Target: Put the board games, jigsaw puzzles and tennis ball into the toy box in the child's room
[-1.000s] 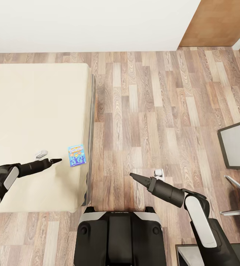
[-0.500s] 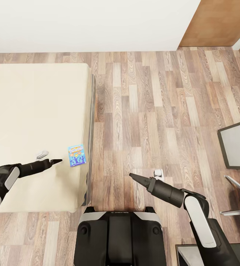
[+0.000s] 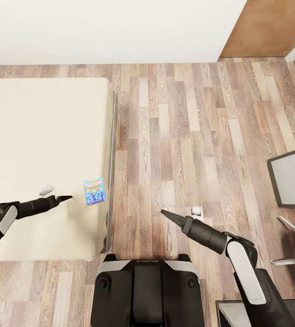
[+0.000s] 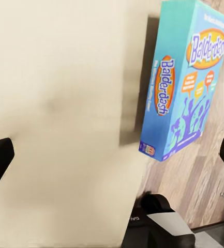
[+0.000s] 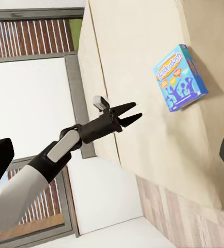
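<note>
On smooth beige bed (image 3: 38, 136), flat blue board game (image 3: 95, 190); both jaws spread, empty.

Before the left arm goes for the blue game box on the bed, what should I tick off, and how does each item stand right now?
1. Blue game box in sight, lying flat on the bed near its floor-side edge: ok.
2. Left gripper aimed at the box, short of it, not touching: ok.
3. Left gripper open for a grasp: the left wrist view shows its fingers wide apart; whether wide enough for the box, cannot tell.
4. Mattress between gripper and box free of clutter: ok.
5. Right gripper out over the floor, off the bed: ok.
6. Toy box location known: cannot tell.
</note>
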Robot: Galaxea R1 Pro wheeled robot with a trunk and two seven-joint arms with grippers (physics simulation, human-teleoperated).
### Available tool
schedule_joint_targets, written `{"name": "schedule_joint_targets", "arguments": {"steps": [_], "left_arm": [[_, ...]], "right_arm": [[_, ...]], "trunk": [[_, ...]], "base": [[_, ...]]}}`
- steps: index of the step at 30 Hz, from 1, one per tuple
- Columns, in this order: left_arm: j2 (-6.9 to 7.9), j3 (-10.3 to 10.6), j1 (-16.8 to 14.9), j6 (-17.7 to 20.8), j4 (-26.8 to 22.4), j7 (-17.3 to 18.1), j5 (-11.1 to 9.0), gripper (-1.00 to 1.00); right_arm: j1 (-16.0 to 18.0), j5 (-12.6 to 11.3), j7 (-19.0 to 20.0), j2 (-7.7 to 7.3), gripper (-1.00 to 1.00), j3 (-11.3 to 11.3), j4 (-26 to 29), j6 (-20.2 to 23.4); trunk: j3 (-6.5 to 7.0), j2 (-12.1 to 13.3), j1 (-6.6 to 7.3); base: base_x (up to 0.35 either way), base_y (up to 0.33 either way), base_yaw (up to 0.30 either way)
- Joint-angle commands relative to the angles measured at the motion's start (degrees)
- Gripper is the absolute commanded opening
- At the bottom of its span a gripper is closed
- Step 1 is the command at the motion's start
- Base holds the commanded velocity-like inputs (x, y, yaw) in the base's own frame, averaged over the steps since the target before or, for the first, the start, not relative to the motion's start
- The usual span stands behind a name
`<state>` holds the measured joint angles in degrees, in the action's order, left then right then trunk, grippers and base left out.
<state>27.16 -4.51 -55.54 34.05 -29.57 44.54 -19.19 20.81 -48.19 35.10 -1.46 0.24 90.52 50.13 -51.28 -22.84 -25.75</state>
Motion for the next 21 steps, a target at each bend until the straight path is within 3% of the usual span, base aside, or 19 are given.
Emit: {"name": "schedule_joint_targets", "arguments": {"steps": [1,5,6,8,9,14,17,21], "left_arm": [[1.14,-0.09,-0.01,1.2,0.02,1.95,-0.27,1.0],[3.76,-0.07,0.05,3.36,0.05,11.18,-0.28,1.0],[4.63,-0.06,0.09,3.86,0.11,16.21,-0.17,1.0],[5.48,-0.06,0.15,4.23,0.14,21.47,-0.02,1.0],[6.35,-0.03,0.26,4.48,0.2,26.46,0.11,1.0],[8.43,0.02,1.26,4.8,0.28,40.62,0.45,1.0],[9.24,0.02,1.75,4.84,0.28,45.37,0.44,1.0],[10.12,0.07,2.08,4.85,0.29,45.46,0.37,1.0]], "right_arm": [[0.01,-0.18,0.03,-0.16,1.0,0.0,-0.02,0.08],[0.02,-0.22,0.03,-0.32,1.0,-0.08,-0.06,-0.11],[0.02,-0.23,0.0,-0.38,1.0,-0.11,-0.12,-0.15],[0.02,-0.23,0.01,-0.41,1.0,-0.15,-0.26,-0.17],[0.02,-0.23,0.02,-0.46,1.0,-0.21,-0.46,-0.18],[0.02,-0.24,0.05,-0.54,1.0,-0.3,-0.86,-0.2],[0.02,-0.24,0.02,-0.55,1.0,-0.31,-0.94,-0.2],[0.02,-0.24,0.02,-0.61,1.0,-0.32,-1.02,-0.21]], "trunk": [[-0.06,-0.08,-0.04],[-0.06,-0.08,-0.04],[-0.06,-0.08,-0.04],[-0.06,-0.08,-0.04],[-0.06,-0.08,-0.04],[-0.06,-0.08,-0.04],[-0.06,-0.08,-0.04],[-0.06,-0.08,-0.04]], "base": [[0.0,0.0,0.0],[0.0,0.0,0.0],[0.0,0.0,0.0],[0.0,0.0,0.0],[0.0,0.0,0.0],[0.0,0.0,0.0],[0.0,0.0,0.0],[0.0,0.0,0.0]]}}
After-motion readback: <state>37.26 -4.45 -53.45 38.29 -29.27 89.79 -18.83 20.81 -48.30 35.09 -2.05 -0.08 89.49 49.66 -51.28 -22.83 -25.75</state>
